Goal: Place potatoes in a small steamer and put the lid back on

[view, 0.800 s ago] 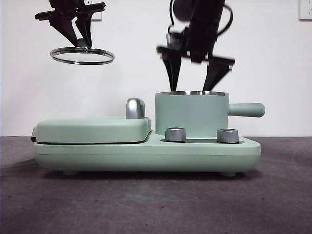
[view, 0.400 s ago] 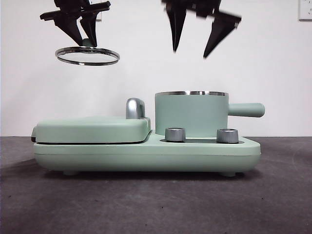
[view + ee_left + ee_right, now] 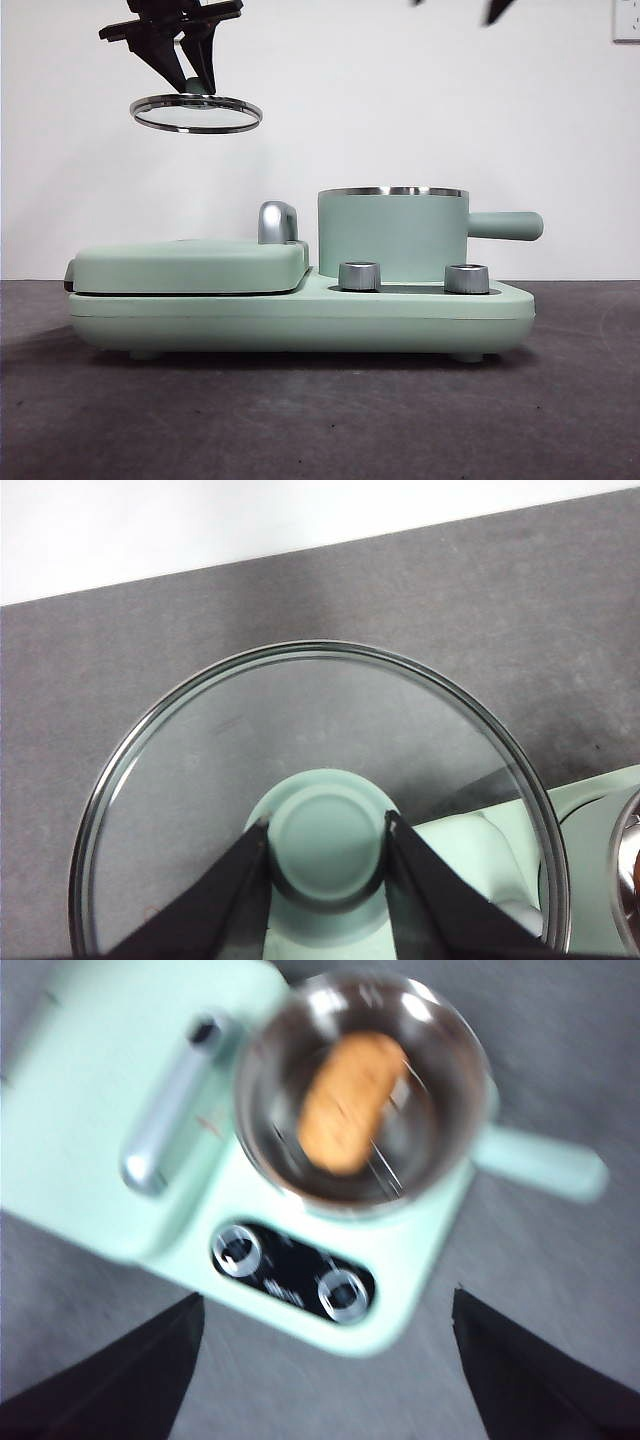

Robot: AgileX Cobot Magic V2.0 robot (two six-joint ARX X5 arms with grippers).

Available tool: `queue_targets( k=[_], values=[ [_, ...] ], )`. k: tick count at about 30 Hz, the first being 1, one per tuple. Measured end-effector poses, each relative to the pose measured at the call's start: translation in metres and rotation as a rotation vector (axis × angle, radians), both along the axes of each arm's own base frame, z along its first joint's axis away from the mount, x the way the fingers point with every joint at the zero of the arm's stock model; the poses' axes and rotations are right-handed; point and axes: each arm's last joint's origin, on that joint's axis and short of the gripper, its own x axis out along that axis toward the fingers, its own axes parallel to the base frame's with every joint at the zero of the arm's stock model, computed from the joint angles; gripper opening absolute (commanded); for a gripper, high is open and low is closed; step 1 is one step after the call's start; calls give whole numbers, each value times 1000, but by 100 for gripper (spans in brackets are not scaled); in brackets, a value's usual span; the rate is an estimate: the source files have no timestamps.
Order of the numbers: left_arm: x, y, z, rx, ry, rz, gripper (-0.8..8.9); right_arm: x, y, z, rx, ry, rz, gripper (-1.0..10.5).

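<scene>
The mint-green steamer pot with its steel rim and side handle stands on the right of the cooker base. In the right wrist view the orange-brown potato lies inside the pot. My left gripper is shut on the knob of the glass lid and holds it high above the griddle cover, left of the pot. My right gripper is open and empty, high above the pot; only its tips show at the top edge of the front view.
The flat mint-green griddle cover with a steel handle takes the cooker's left half. Two steel dials sit in front of the pot. Dark table all around, white wall behind.
My right gripper has risen from the pot's rim almost out of the front view, empty. My left gripper has carried the lid a little to the right.
</scene>
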Motion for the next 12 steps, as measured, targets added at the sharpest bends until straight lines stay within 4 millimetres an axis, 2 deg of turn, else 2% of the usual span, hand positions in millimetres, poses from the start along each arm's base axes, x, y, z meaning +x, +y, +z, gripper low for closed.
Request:
queue_targets(
  k=[6, 10, 12],
  values=[
    [-1, -4, 0, 0, 0, -9, 14, -75, -41, -3, -40, -66, -25, 396],
    [-3, -12, 0, 0, 0, -28, 14, -113, -60, -23, -50, -69, -8, 396],
    [-5, -17, 0, 0, 1, -39, 14, -125, -67, -36, -50, -54, -5, 396]
  ],
)
